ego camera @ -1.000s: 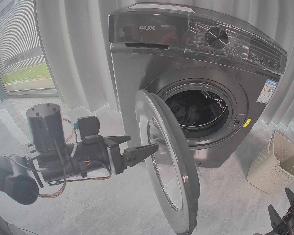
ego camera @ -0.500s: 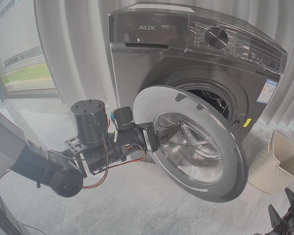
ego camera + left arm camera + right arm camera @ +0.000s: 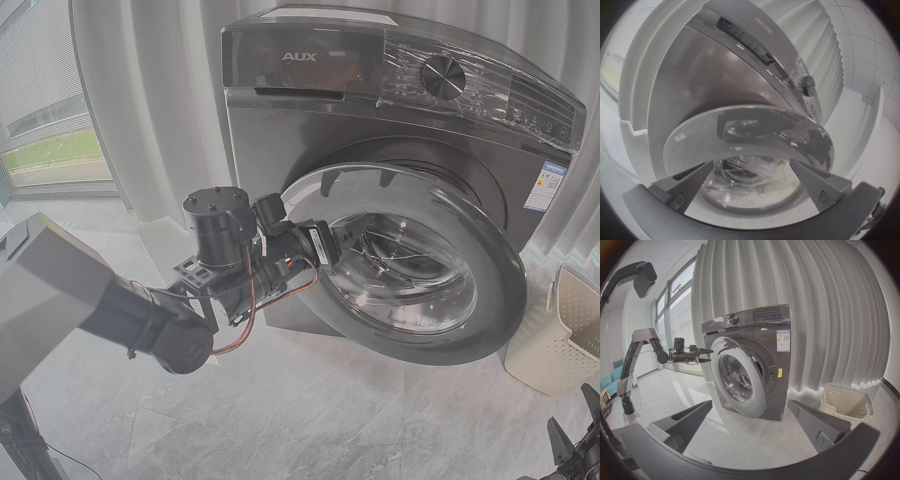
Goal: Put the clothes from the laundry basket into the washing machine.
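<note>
The left jaws, spread wide, sit right at the glass of the round door (image 3: 431,347), which stands ajar on the washing machine (image 3: 269,156) ahead of them. The laundry basket (image 3: 550,350) stands on the floor near the right jaws (also open), beside the machine.

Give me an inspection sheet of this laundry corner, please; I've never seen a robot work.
Surface: glossy grey tiled floor.
Job's things: washing machine, its door partly open; cream laundry basket beside it, no clothes seen inside.
Clutter: nothing seen.
Grippers: left tool open, at the door's outer face; right tool open, low, apart from the basket.
Cables: orange and black wires looped at the left wrist.
Surroundings: white pleated curtain; window.
</note>
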{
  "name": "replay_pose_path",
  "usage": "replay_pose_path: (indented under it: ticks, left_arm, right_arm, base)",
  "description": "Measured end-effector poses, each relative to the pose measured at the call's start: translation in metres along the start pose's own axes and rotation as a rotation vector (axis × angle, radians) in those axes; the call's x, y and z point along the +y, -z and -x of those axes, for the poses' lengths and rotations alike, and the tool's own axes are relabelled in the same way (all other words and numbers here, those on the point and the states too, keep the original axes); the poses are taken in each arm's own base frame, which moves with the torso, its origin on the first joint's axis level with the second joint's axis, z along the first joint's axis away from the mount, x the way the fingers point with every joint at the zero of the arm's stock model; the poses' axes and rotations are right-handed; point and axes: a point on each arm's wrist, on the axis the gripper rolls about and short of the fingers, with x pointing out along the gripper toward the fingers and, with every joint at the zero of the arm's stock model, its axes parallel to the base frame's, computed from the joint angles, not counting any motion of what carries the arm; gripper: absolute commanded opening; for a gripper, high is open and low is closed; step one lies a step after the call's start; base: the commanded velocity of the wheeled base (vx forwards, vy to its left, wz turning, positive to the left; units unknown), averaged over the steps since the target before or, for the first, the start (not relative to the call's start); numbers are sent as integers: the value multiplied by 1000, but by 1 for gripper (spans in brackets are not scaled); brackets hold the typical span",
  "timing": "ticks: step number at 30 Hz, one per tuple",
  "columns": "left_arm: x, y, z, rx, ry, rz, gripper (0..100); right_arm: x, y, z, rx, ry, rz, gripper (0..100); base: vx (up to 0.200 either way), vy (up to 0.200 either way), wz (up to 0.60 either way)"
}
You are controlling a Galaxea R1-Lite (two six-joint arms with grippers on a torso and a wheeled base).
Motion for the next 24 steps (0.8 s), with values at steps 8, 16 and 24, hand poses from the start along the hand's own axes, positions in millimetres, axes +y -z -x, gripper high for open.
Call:
replay_pose_path:
  ticks: [8,16,24]
  left_arm:
    - [17,-5,-14,-78,-90,52,100]
    - [24,-3,-9,-94,-135,85,100]
    - [16,18,47,41,-167,60,100]
  right_arm:
    - [0,0,0,1,0,0,100]
    - [0,0,0,1,0,-1,100]
    - [0,0,0,0,1,-2,100]
  base:
    - [0,0,0]
    - [0,0,0]
    - [0,0,0]
